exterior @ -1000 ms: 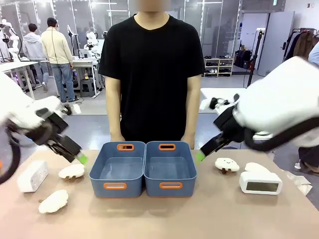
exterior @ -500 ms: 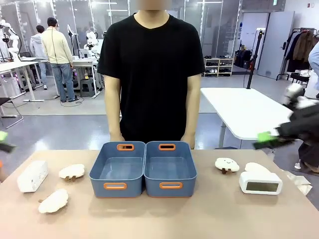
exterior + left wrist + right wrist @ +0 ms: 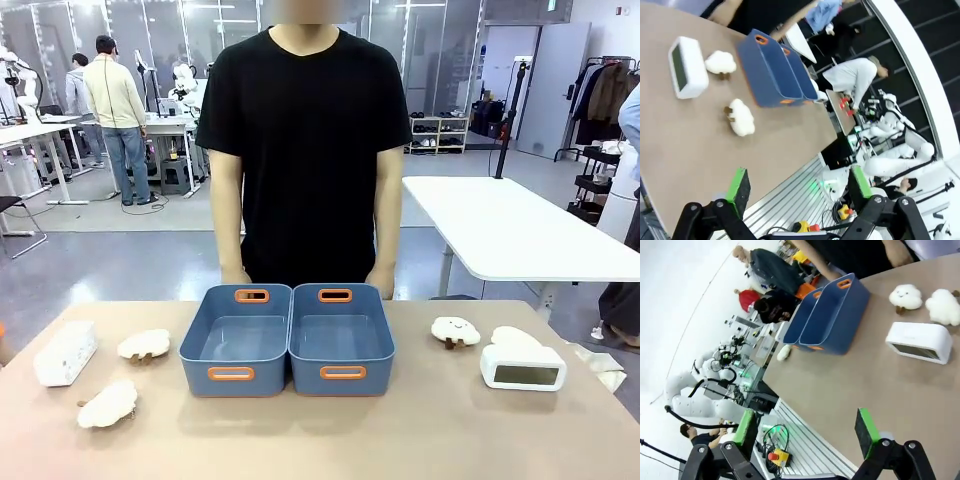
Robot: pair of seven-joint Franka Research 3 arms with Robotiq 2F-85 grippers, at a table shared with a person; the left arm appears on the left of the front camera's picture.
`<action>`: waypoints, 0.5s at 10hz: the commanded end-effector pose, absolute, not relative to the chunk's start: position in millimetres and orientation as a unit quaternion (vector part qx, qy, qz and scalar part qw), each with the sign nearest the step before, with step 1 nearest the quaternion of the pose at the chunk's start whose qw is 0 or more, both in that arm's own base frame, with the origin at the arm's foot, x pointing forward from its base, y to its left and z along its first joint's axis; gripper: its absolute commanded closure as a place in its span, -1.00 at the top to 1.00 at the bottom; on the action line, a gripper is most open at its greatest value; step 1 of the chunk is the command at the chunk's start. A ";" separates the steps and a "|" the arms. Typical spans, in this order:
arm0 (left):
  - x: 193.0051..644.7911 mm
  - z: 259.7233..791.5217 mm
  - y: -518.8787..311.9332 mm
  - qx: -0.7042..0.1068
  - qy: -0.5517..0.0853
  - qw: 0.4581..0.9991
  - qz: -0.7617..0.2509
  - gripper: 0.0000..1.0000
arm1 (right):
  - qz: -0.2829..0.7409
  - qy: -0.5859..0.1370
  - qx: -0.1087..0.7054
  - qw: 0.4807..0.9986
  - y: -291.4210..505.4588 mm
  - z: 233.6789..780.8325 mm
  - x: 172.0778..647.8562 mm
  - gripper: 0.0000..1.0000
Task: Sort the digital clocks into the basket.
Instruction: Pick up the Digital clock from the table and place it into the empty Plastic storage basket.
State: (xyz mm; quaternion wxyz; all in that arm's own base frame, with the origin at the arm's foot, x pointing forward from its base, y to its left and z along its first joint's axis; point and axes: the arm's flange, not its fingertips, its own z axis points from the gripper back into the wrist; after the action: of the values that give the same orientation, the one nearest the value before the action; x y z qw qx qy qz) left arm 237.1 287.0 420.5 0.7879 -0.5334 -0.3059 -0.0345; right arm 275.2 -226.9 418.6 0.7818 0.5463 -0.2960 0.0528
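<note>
The right-hand digital clock [image 3: 523,367] lies near the right end of the tabletop [image 3: 420,430] and the left-hand digital clock [image 3: 66,352] near the left end. Both are well apart from the two blue baskets [image 3: 262,377], which sit side by side in the middle and look empty. Both arms reached in over the table a second ago but have since swung back toward its near edge, the left pincer [image 3: 799,184] and right pincer [image 3: 805,425] each spread apart and holding nothing. No clock is sorted yet, so each arm likely needs a fresh reach.
</note>
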 end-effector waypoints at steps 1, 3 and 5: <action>252.9 423.5 292.0 -0.536 -0.328 0.778 -0.018 1.00 | 0.067 -0.306 0.534 0.785 -215.1 425.7 283.5 1.00; 237.5 416.9 293.7 -0.534 -0.313 0.785 -0.019 1.00 | 0.051 -0.300 0.540 0.785 -228.4 420.9 274.0 1.00; 237.5 416.9 293.7 -0.534 -0.313 0.785 -0.019 1.00 | 0.051 -0.300 0.540 0.785 -228.4 420.9 274.0 1.00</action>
State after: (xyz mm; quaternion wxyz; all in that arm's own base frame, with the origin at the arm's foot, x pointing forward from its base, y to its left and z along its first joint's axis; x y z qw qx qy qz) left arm 243.5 293.5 416.3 0.7836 -0.5340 -0.3173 -0.0104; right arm 276.0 -225.9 420.6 0.7889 0.5365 -0.2957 0.0499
